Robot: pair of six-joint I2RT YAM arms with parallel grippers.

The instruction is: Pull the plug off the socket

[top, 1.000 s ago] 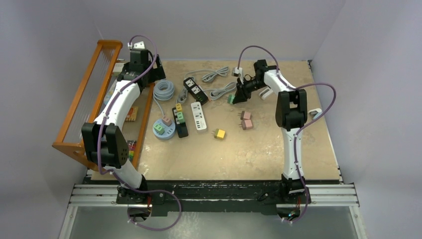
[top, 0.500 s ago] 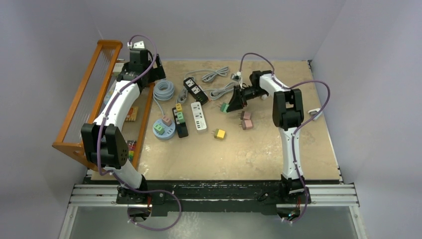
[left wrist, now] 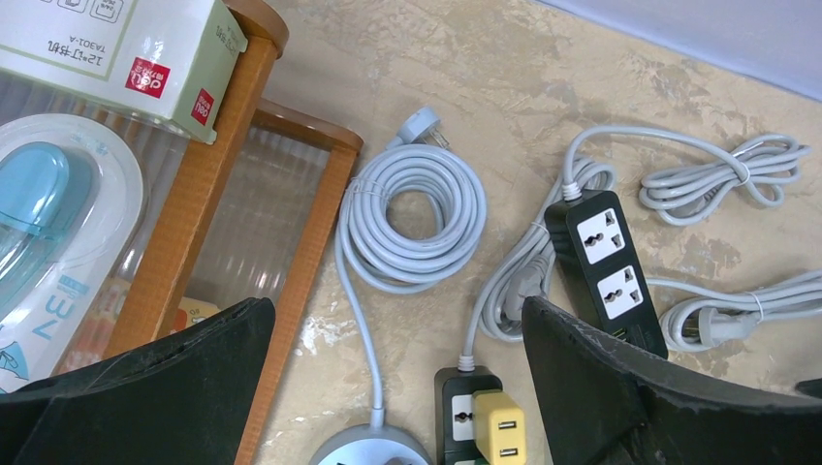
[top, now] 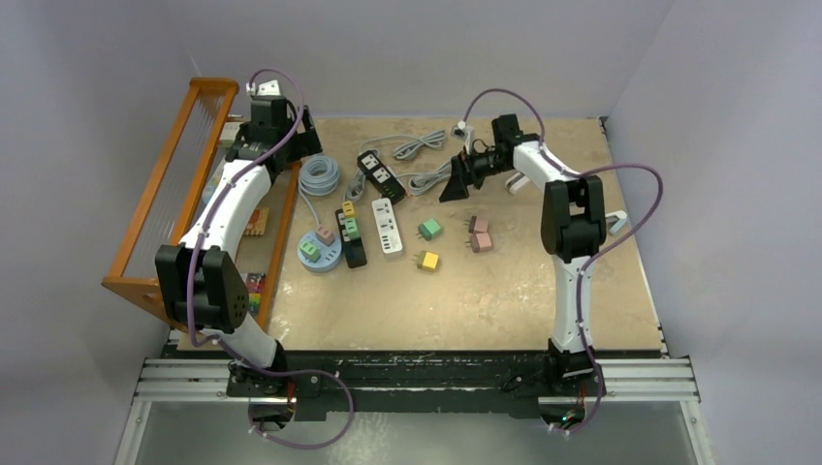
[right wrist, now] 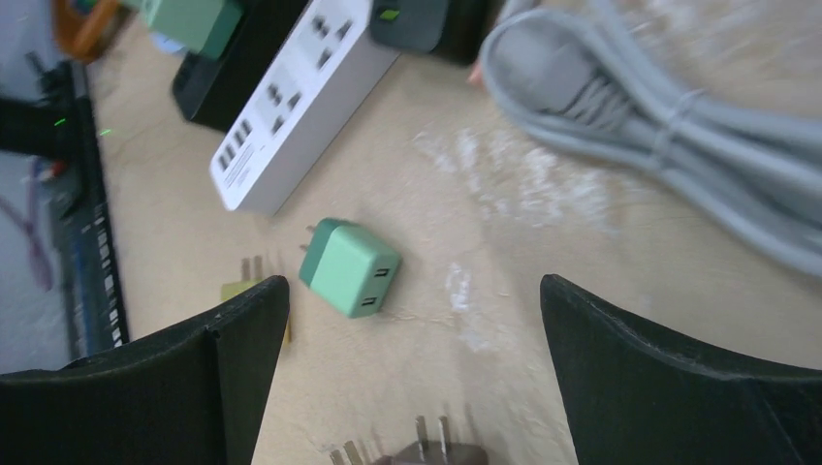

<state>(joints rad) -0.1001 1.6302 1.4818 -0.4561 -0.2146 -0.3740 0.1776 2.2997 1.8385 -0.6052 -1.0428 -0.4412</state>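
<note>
A green plug (top: 429, 230) lies loose on the table, seen in the right wrist view as a green plug (right wrist: 351, 266) with its prongs free. My right gripper (top: 452, 186) hangs above and behind it, open and empty (right wrist: 412, 358). A black power strip (top: 350, 235) still carries a yellow plug (left wrist: 499, 429) and a green one. The round grey socket (top: 319, 252) holds a green and a pink plug. My left gripper (left wrist: 397, 378) is open and empty over the coiled cable (left wrist: 412, 218).
A white power strip (top: 387, 226), a second black strip (top: 380, 176) and bundled grey cords (top: 426, 177) lie mid-table. A loose yellow plug (top: 426, 260) and two pink plugs (top: 479, 233) rest near the green one. An orange wooden rack (top: 165, 194) lines the left edge.
My right gripper went from shut on the green plug to open. The plug now lies on the table, and the gripper has drawn back toward the far side.
</note>
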